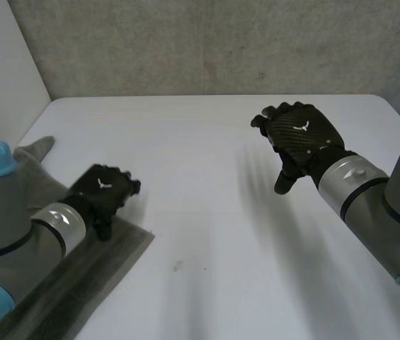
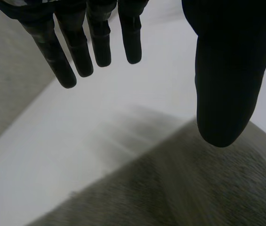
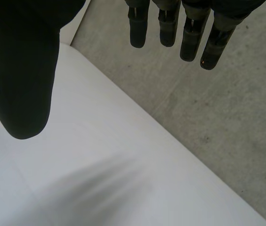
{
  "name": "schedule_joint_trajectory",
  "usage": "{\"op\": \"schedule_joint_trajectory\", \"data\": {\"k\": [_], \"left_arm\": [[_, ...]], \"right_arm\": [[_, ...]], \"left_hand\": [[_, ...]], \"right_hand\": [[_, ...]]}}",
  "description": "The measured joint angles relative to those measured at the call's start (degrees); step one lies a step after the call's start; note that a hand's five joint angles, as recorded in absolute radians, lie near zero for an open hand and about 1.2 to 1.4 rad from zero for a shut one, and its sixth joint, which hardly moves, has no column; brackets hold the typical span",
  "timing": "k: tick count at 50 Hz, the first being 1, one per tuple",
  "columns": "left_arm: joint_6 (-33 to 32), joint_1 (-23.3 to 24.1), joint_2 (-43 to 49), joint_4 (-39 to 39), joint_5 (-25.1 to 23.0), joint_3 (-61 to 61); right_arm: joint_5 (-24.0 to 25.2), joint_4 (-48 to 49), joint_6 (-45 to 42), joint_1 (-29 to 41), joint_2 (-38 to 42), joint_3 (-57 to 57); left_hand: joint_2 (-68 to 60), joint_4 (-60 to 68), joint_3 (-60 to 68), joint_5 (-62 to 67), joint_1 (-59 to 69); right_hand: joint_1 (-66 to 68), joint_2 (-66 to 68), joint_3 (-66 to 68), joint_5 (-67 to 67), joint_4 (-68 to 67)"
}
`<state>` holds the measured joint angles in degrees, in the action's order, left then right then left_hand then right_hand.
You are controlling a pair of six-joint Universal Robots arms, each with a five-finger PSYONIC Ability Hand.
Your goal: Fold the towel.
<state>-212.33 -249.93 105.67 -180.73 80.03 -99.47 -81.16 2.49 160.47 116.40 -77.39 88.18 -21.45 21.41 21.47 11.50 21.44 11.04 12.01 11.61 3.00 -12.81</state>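
1. Left hand (image 1: pixel 104 190) hovers over the towel (image 1: pixel 125 248), near the towel corner that juts toward mid-table. In its wrist view the fingers (image 2: pixel 60 66) hang straight, spread away from the thumb (image 2: pixel 224 94), gripping nothing. Cloth lies under the palm, with bare table (image 1: pixel 207 142) past the fingertips.
2. Right hand (image 1: pixel 300 134) hangs well apart from the towel, over bare table. Its fingers (image 3: pixel 189 37) are loose, the thumb is wide of them, and it holds nothing.
3. Towel: grey, lying flat at the table's left near side, partly under the left arm.
4. Risk, as I judge it: with one hand this far from the towel, a lone left-hand pinch could drag the whole cloth instead of lifting an edge, and the fold would go askew.
5. Second risk: the towel sits close to the table's near edge, so a pull that way might slide it off.
6. Heading: the visible length runs on a diagonal, from a far corner by the left wall toward the near side. I take that as the long axis, but the arm hides too much to be sure. A ribbed border finishes the edge beside the jutting corner.
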Motion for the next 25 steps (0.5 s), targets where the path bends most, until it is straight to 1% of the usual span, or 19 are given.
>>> {"op": "schedule_joint_trajectory", "data": {"k": [1,4,5,6,9,21,25], "left_arm": [[-0.15,-0.14,1.04,0.01,-0.81,-0.17],[-0.15,-0.14,1.04,0.01,-0.81,-0.17],[-0.28,-0.3,2.15,-0.01,-1.78,-0.29],[-0.49,-0.76,4.52,-0.22,-3.79,-0.3],[-0.6,-1.1,6.42,-0.48,-4.96,-0.1],[-0.72,-1.44,10.95,-1.15,-5.3,0.46],[-0.72,-1.44,11.4,-1.47,-5.23,0.49]], "right_arm": [[-0.02,0.0,0.0,0.03,0.57,0.04],[-0.02,0.0,0.0,0.03,0.57,0.04],[-0.02,0.0,0.0,0.05,0.84,0.06],[0.01,0.05,-0.05,0.11,2.14,0.21],[0.07,0.11,-0.11,0.14,2.96,0.3],[0.26,0.17,-0.17,0.17,3.97,0.57],[0.29,0.23,-0.18,0.17,4.24,0.64]], "left_hand": [[-1.56,1.63,1.55,1.52,1.97],[-1.56,1.63,1.55,1.52,1.97],[-3.6,3.68,3.58,3.54,4.02],[-8.12,8.2,8.1,8.06,8.31],[-11.83,11.86,11.79,11.67,11.94],[-13.7,13.74,13.68,13.58,13.76],[-18.43,18.47,18.4,18.27,17.31]], "right_hand": [[0.0,0.0,0.0,0.0,0.0],[0.0,0.0,0.0,0.0,0.0],[0.0,0.0,0.0,0.0,0.0],[0.0,0.0,0.0,0.0,0.0],[0.0,0.0,0.0,0.0,0.0],[0.0,0.0,0.0,0.0,0.0],[0.0,0.0,0.0,0.0,0.0]]}}
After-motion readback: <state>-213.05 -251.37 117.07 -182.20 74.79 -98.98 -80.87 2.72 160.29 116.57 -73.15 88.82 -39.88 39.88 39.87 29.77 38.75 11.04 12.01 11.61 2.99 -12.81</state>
